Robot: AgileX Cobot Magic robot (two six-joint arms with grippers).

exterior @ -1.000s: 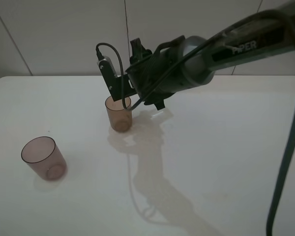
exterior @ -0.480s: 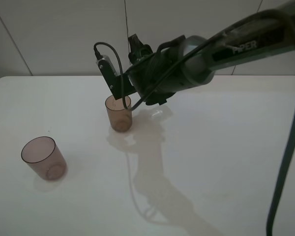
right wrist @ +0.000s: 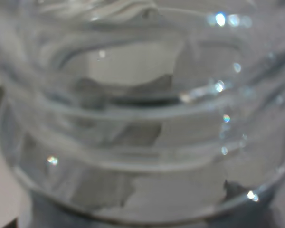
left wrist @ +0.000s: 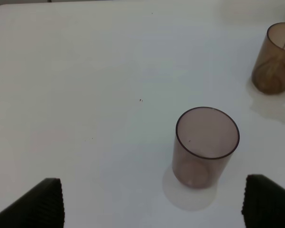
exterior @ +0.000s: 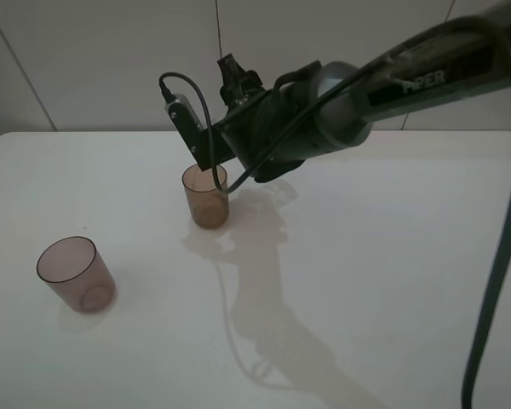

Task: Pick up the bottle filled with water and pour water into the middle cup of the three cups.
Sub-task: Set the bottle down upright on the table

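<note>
The amber-brown middle cup (exterior: pixel 206 197) stands upright on the white table (exterior: pixel 366 256); it also shows in the left wrist view (left wrist: pixel 274 59). My right gripper (exterior: pixel 232 129) hangs tilted just above and behind its rim. The right wrist view is filled by the clear bottle (right wrist: pixel 142 118), its threaded neck very close and blurred, held in the gripper. In the high view the bottle is hidden by the gripper. The pinkish-mauve cup (exterior: pixel 75 273) stands at the front left, also seen in the left wrist view (left wrist: pixel 206 145). My left gripper (left wrist: pixel 154 204) is open and empty, short of that cup. The dark grey cup is hidden.
The right arm (exterior: pixel 409 81) stretches from the upper right across the back of the table, its cable (exterior: pixel 502 256) hanging down the right side. A pale wall (exterior: pixel 94 60) stands behind the table's far edge.
My right gripper has shifted slightly up and to the left above the amber cup, rolling a little. The cups have not moved.
</note>
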